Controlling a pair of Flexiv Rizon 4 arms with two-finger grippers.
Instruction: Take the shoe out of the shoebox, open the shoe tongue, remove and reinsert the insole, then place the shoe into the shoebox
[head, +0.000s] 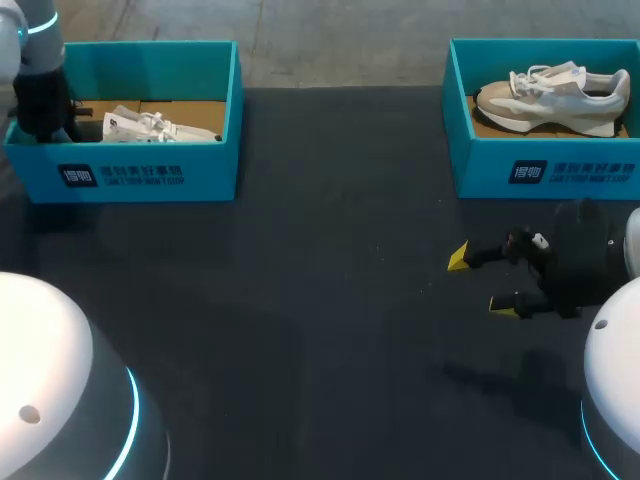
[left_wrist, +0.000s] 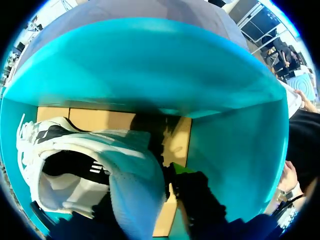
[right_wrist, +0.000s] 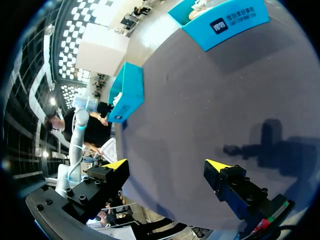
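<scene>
Left gripper (left_wrist: 177, 182), hold unclear, is letting go of the heel of the white mesh sneaker (left_wrist: 127, 162) in the teal cardboard shoebox (left_wrist: 150, 65); right gripper (head: 482, 282) is gaping empty.

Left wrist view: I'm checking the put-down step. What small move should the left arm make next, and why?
Probably open the left gripper further and lift it away from the white shoe. The shoe lies in the left shoebox, close beside the gripper, already put back; the right gripper hangs open over the table.
</scene>
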